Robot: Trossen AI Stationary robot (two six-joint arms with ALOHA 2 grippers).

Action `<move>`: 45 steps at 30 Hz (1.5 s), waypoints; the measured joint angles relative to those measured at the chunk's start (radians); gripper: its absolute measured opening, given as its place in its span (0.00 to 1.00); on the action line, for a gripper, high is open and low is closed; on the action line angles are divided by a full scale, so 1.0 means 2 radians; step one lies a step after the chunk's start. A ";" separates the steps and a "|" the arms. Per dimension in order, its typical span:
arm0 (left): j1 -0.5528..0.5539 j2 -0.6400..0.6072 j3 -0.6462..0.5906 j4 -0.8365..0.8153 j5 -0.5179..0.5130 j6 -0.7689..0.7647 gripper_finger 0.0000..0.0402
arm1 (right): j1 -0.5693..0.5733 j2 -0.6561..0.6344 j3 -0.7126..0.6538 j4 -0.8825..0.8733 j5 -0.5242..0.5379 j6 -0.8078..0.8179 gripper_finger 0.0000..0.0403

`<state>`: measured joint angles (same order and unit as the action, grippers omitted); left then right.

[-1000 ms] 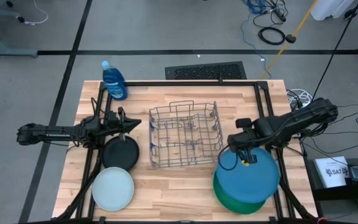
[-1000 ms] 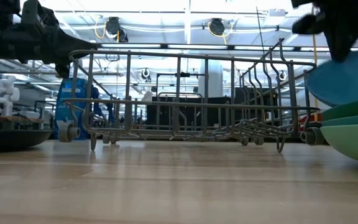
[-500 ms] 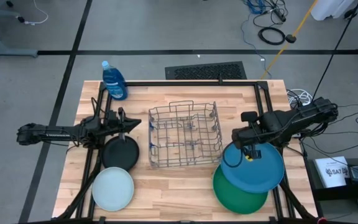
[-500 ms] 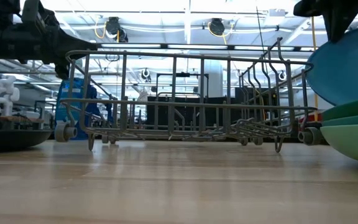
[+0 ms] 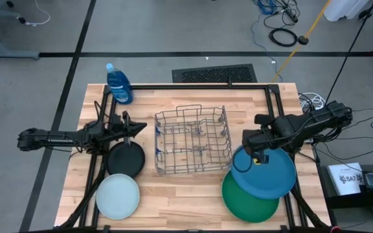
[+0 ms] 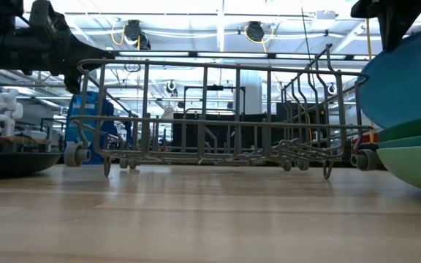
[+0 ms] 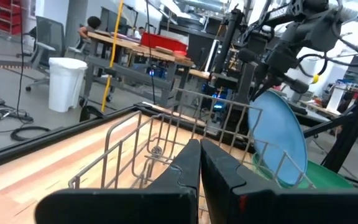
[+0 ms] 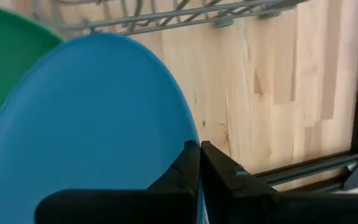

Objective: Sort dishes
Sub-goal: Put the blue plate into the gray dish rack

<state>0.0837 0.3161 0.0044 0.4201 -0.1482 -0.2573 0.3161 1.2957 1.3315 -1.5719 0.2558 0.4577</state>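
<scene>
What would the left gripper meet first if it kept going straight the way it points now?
Most likely the grey wire rack, whose near wall stands just ahead of the shut left gripper; depth is unclear, so it might pass over the rim.

Wire rack [image 5: 193, 149] sits mid-table and blocks any straight low pass between the two sides; open wood lies in front of it and in a narrower strip behind it, where only the soap bottle [image 5: 118, 84] stands at the far left corner. Left of the rack, the black plate [image 5: 125, 159] and pale plate [image 5: 117, 196] fill the lane under the left gripper [image 5: 142, 129]. Right of it, the tilted blue plate [image 5: 264, 173], pinched by the right gripper [image 5: 258, 158], overhangs the dark green plate [image 5: 248, 204], leaving almost no gap to the rack.
</scene>
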 joint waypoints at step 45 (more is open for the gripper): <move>0.000 0.058 0.000 0.046 0.003 0.001 0.03 | 0.109 0.116 -0.063 0.262 -0.145 0.306 0.57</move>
<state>0.0837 0.4316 0.0045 0.5119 -0.1417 -0.2550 0.5346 1.5274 1.2057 -1.0475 -0.0341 1.0690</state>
